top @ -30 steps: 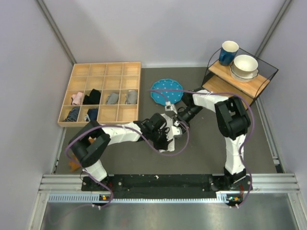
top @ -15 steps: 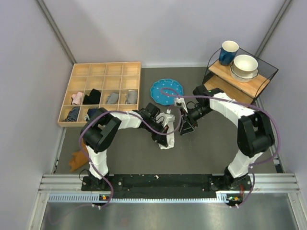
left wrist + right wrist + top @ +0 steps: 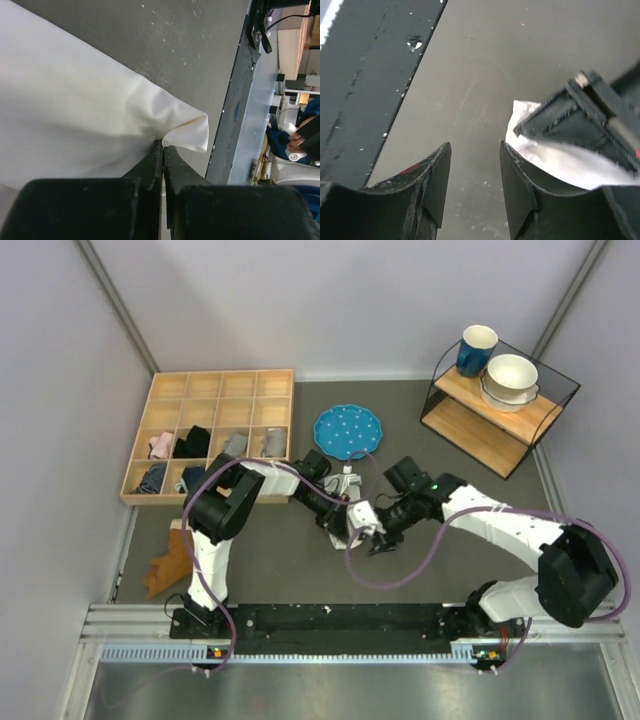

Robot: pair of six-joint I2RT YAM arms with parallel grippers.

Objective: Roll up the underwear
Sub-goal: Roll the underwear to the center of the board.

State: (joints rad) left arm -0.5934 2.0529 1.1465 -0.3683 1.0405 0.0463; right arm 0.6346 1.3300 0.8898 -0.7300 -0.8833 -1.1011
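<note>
Left gripper [image 3: 162, 150], bottom centre of the left wrist view: fingers pressed together, pinching a folded edge of the underwear [image 3: 75, 110], whose white cloth fills the left half of that frame over the grey table [image 3: 190, 45]. Right gripper [image 3: 473, 145], lower centre of the right wrist view: jaws apart, nothing between them, white cloth just right of its right-hand finger. In the top view both grippers meet at frame centre, below the blue plate [image 3: 347, 430].
</note>
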